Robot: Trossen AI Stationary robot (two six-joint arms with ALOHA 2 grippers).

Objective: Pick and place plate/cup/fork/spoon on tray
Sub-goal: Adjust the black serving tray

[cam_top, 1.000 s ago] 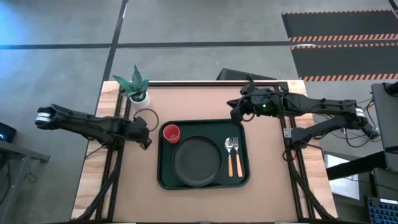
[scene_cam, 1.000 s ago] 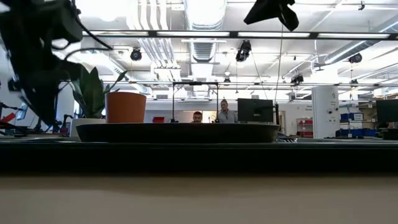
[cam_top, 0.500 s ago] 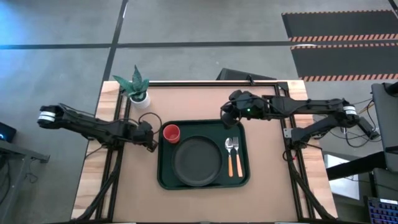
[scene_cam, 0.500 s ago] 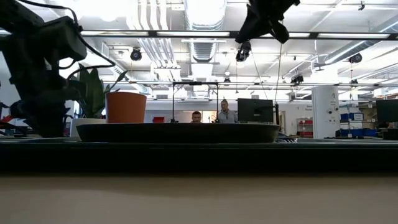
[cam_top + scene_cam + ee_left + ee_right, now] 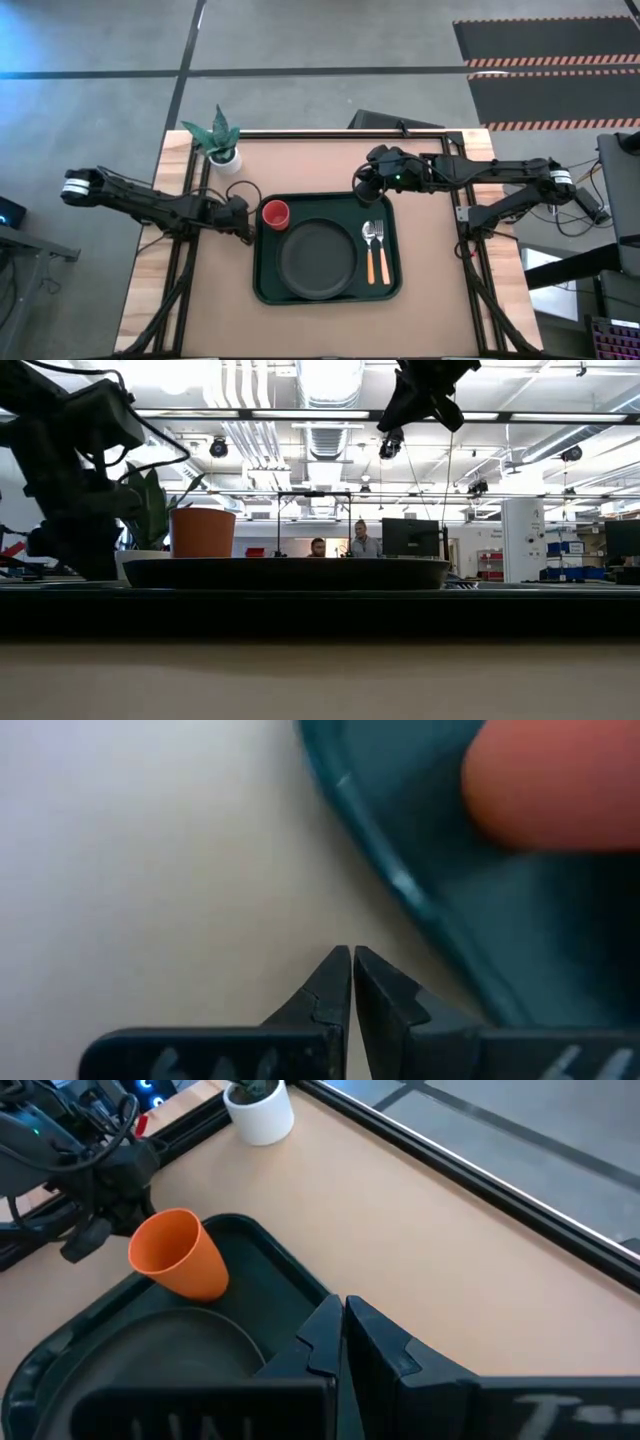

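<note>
From above, the left gripper (image 5: 246, 213) is now sitting closer to the tray (image 5: 264, 285) than a second ago, just outside its left rim beside the cup (image 5: 275, 212), with fingers pressed together and holding nothing. The right gripper (image 5: 362, 186) is also sitting farther in than a second ago, over the tray's far rim just beyond the fork (image 5: 368, 248) and spoon (image 5: 379, 250), closed and empty. The tray is lying with its long axis across the table. The plate (image 5: 317, 259) is resting in its middle, the cup is standing in its far left corner, and the two utensils are lying side by side right of the plate, handles pointing toward the near edge and silver heads toward the far edge.

At table height, the left arm (image 5: 70, 470) is standing at the left, nearer the cup (image 5: 202, 532) than before, and the right arm (image 5: 425, 390) is hanging lower at the top. The tray (image 5: 285, 573) is showing as a dark band.

In the left wrist view, the left gripper (image 5: 352, 965) is showing tips meeting over bare table, next to the tray (image 5: 400, 885) rim, with the cup (image 5: 555, 780) blurred beyond.

In the right wrist view, the right gripper (image 5: 343, 1315) is showing closed fingers above the tray (image 5: 290, 1275) corner; the cup (image 5: 180, 1254) is standing upright there beside the plate (image 5: 150, 1360), and a white plant pot (image 5: 260, 1110) is sitting farther off.
</note>
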